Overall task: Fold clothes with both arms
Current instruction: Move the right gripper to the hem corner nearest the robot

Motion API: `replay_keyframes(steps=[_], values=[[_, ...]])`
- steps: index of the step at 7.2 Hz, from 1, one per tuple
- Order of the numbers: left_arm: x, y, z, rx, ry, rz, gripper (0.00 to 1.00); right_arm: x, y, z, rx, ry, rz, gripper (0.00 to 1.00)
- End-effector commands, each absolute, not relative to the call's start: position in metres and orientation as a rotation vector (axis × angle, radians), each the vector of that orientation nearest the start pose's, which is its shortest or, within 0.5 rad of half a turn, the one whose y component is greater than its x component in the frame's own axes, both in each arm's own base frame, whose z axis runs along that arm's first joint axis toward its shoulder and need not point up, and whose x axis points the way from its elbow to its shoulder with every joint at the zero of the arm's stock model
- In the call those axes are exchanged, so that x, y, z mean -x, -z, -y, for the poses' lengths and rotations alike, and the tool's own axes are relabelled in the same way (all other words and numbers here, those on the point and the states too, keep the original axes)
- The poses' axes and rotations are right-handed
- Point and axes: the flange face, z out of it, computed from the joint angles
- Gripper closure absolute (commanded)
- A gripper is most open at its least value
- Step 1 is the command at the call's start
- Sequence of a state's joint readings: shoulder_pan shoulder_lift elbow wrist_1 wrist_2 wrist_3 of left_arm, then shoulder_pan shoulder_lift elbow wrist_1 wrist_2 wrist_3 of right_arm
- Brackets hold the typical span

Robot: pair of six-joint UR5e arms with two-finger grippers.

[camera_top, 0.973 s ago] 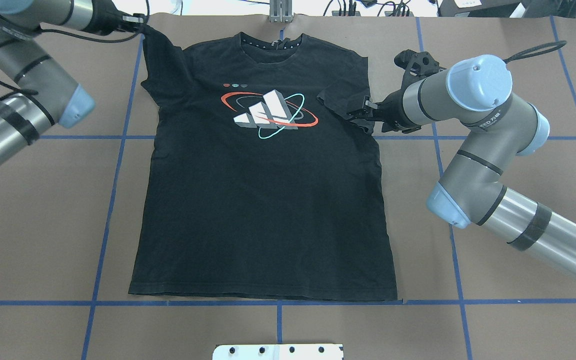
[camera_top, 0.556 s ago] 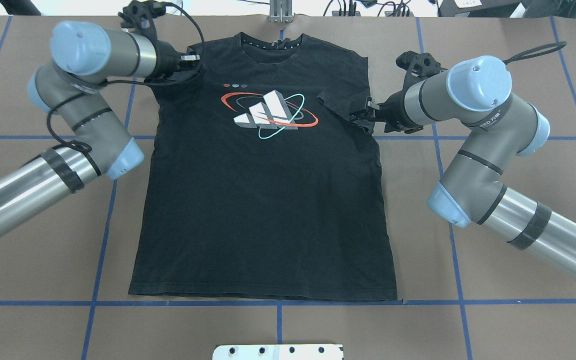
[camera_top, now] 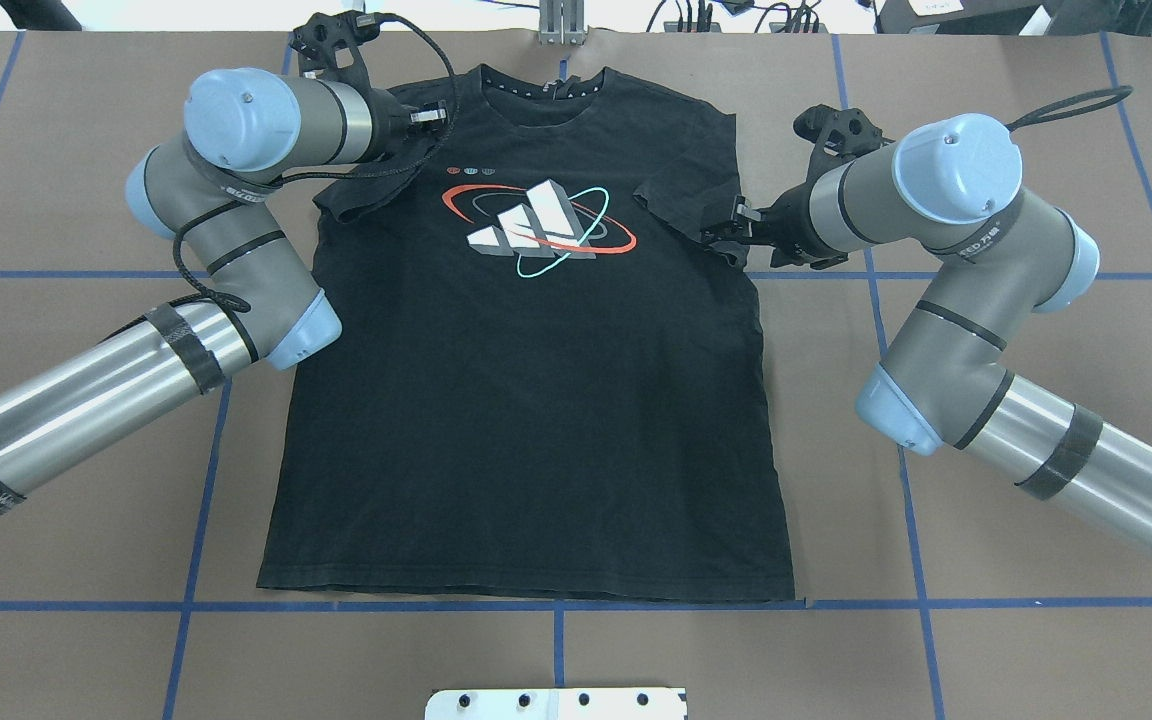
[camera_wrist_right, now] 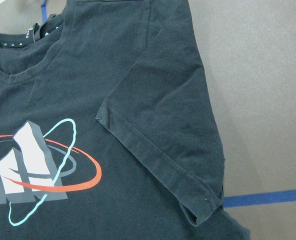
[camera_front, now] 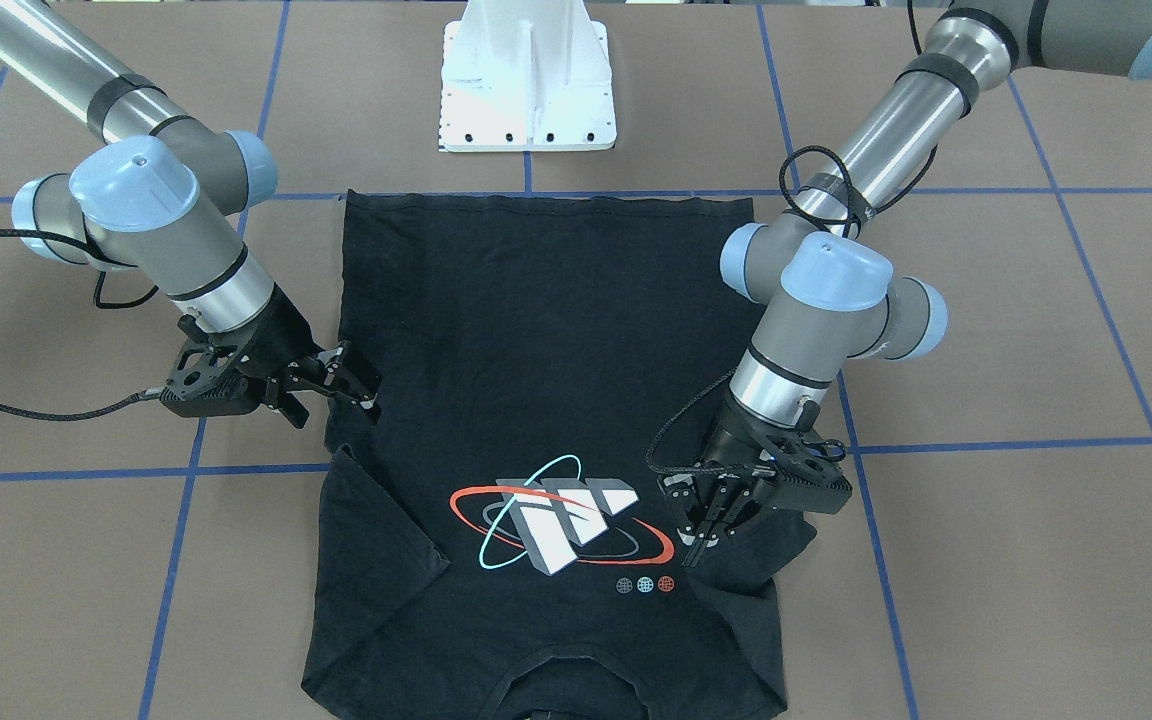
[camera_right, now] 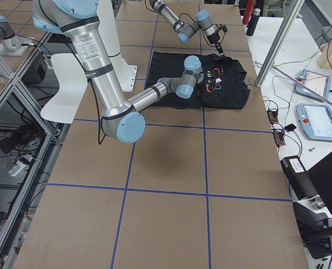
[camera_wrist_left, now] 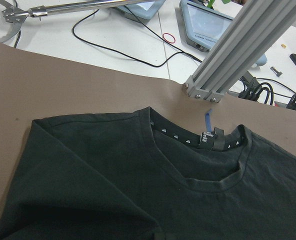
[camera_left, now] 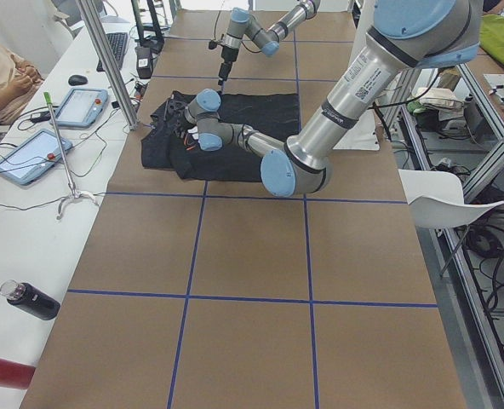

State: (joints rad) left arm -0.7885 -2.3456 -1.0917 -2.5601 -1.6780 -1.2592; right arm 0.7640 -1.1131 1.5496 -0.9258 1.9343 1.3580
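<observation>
Overhead view, 12 o'clock = away from the robot. T-shirt (camera_top: 526, 420) lies flat on the table (camera_top: 1036, 620), logo (camera_top: 536, 228) up, collar (camera_top: 541, 88) at 12, hem (camera_top: 526, 590) at 6, so its long axis runs 12–6. Left gripper (camera_top: 433, 117) sits over the shirt's upper chest, at about 10 o'clock from the logo and just beside the collar. In the front view its fingers look pinched together on a ridge of the left sleeve (camera_top: 361, 195). Black on black, so that's a read, not a certainty. That sleeve is doubled inward across the shoulder and not laid flat yet. Right gripper (camera_top: 724, 222) is at 3 o'clock from the logo, at the shirt's side edge. Its fingertips show apart, so I read it as released, with nothing in it. Right sleeve (camera_top: 681, 205) is already folded in and rests on the chest; the right wrist view shows it lying flat, with only the lower corner rumpled. Key relation: the landing zone for the left sleeve is at 4–5 o'clock from the left gripper, towards the logo, so the left arm owns this move and the right only needs to stay clear. Judgement: set it down low and then let go, because a drop from height will likely bunch the fold. Later side folds run parallel to the 12–6 axis, and each arm is nearer its own edge.
</observation>
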Motion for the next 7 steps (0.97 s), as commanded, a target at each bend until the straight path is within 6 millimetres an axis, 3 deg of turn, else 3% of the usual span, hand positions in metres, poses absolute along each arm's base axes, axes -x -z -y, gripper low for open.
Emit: replay_keyframes(steps=[1,3,4,5,6,7], values=[[-0.482,-0.275,0.658,-0.587,0.356,-1.140,0.61,0.419,-0.337,0.537,-0.209,-0.301,1.098,0.00],[-0.480,-0.268,0.657,-0.585,0.349,-1.145,0.30,0.418,-0.335,0.536,-0.203,-0.311,1.101,0.00],[-0.471,-0.259,0.652,-0.592,0.334,-1.169,0.30,0.416,-0.329,0.535,-0.142,-0.436,1.121,0.00],[-0.456,-0.265,0.624,-0.543,0.268,-1.227,0.30,0.412,-0.323,0.528,-0.076,-0.554,1.133,0.00],[-0.428,-0.276,0.589,-0.522,0.222,-1.274,0.30,0.408,-0.306,0.490,-0.016,-0.599,1.051,0.00],[-0.406,-0.275,0.565,-0.526,0.201,-1.307,0.30,0.412,-0.283,0.437,-0.009,-0.604,0.909,0.00]])
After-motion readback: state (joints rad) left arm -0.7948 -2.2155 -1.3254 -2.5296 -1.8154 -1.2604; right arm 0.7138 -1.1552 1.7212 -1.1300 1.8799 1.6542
